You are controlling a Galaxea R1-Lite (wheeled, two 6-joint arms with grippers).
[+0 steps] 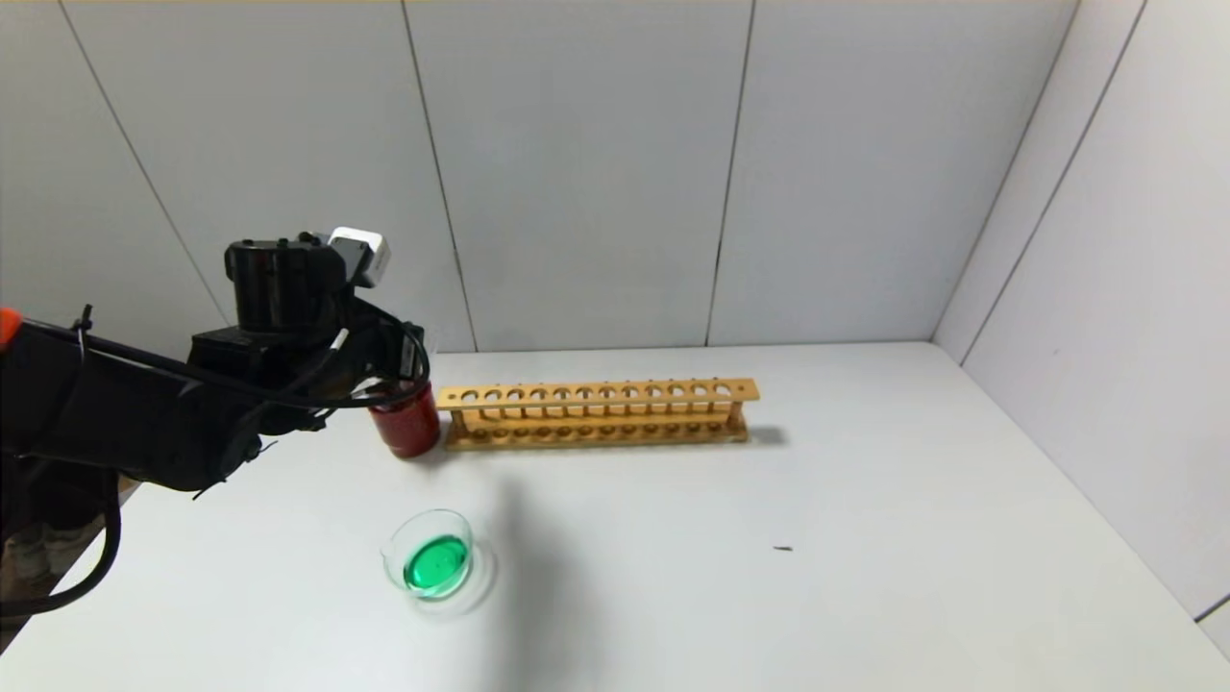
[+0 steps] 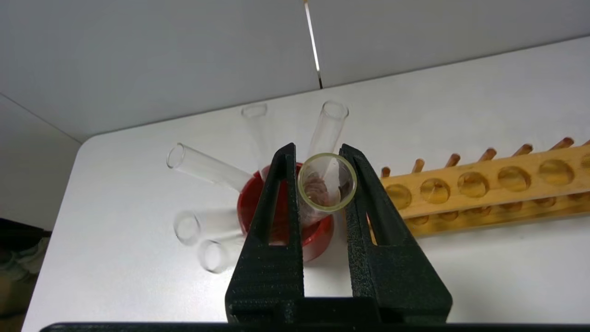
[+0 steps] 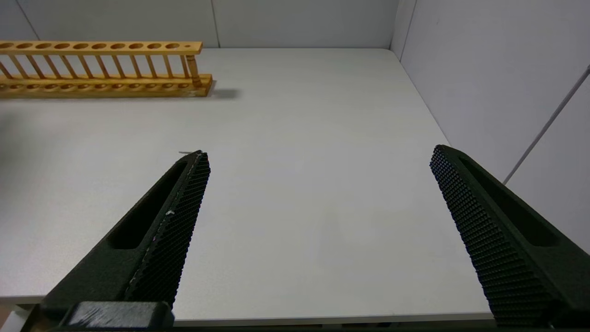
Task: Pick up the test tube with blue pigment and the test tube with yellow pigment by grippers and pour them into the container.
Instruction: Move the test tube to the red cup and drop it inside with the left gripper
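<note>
My left gripper (image 2: 318,154) is over the red cup (image 2: 318,237), closed on an empty tube (image 2: 326,182) with a yellowish rim. 5 other clear tubes lean in the cup. The glass dish (image 1: 430,557) holds green liquid, near the wooden rack (image 1: 596,411). My right gripper (image 3: 318,159) is spread wide above bare table (image 3: 299,115).

This looked like a small laboratory test bench. A long wooden test-tube rack (image 1: 598,413) stood at the middle of the head view on a plain white table (image 1: 865,538), with clear glass tubes (image 2: 209,167) leaning in a dark red cup (image 1: 407,419) at its left end. Bare grey-white wall panels (image 1: 577,163) closed off the top and right of the frame.
</note>
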